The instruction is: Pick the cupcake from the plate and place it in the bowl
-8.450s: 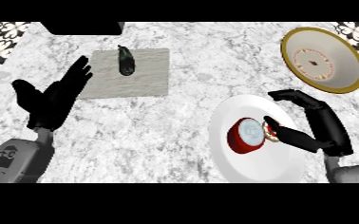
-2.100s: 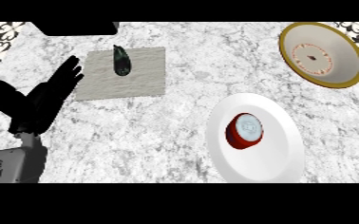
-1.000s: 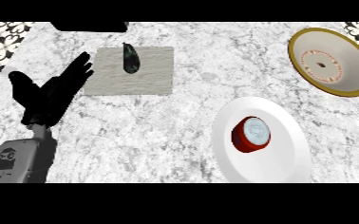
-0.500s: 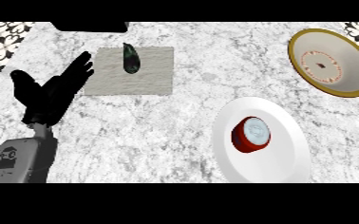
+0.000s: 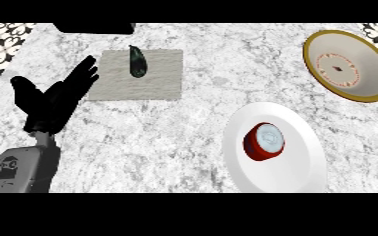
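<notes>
Marble counter [image 5: 184, 125]: a red cupcake [image 5: 263, 141] sits on the white plate [image 5: 295, 172] at four o'clock. At two o'clock lies the gold-rimmed bowl [image 5: 344, 65]. Left hand [image 5: 52, 100] rests at nine o'clock, fingers spread. A dark vegetable [image 5: 137, 61] lies on a grey mat [image 5: 140, 82] at eleven o'clock.

I am looking down on a counter [image 5: 184, 130] of white marble with grey veining that is filling nearly my whole view. A patterned black-and-white surface [image 5: 15, 37] is showing at the far left corner, and a black block [image 5: 94, 28] is sitting along the far edge.
</notes>
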Robot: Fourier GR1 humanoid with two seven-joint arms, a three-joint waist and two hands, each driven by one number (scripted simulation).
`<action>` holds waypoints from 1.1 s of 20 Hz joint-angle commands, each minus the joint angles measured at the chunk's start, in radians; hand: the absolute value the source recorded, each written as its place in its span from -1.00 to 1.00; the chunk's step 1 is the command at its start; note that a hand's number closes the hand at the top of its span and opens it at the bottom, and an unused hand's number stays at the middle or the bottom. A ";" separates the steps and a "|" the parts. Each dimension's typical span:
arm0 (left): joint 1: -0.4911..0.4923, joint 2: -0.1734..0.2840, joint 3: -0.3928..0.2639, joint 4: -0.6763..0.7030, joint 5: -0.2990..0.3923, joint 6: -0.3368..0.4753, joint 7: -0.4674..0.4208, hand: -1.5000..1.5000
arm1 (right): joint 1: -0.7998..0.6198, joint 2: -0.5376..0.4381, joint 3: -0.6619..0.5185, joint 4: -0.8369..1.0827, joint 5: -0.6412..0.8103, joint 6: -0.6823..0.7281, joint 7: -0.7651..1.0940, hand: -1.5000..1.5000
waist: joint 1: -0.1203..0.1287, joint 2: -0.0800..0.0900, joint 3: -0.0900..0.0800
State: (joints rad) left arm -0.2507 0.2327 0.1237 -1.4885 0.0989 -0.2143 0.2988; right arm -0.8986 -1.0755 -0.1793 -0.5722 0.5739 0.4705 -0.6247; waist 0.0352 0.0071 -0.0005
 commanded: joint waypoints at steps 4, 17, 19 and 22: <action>-0.008 -0.001 -0.003 -0.029 0.009 -0.008 0.017 0.00 | -0.132 0.173 0.035 0.115 0.065 -0.102 0.097 1.00 | 0.006 0.003 0.001; -0.025 -0.008 -0.015 0.025 -0.008 -0.025 -0.032 0.00 | -0.234 0.327 0.047 0.357 0.126 -0.178 0.073 1.00 | 0.043 0.025 0.003; 0.003 -0.032 -0.026 0.031 -0.012 -0.015 -0.041 0.00 | -0.228 0.366 0.055 0.376 0.138 -0.201 0.076 1.00 | 0.045 0.025 0.003; -0.054 -0.014 -0.030 -0.023 -0.002 -0.018 0.014 0.00 | -0.233 0.398 -0.024 0.465 0.060 -0.134 0.166 1.00 | 0.069 0.034 0.006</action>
State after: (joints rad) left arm -0.2828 0.2154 0.1023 -1.4954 0.0953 -0.2272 0.2958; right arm -1.1112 -0.7203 -0.1628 -0.1812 0.6701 0.2952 -0.5257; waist 0.0884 0.0342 0.0041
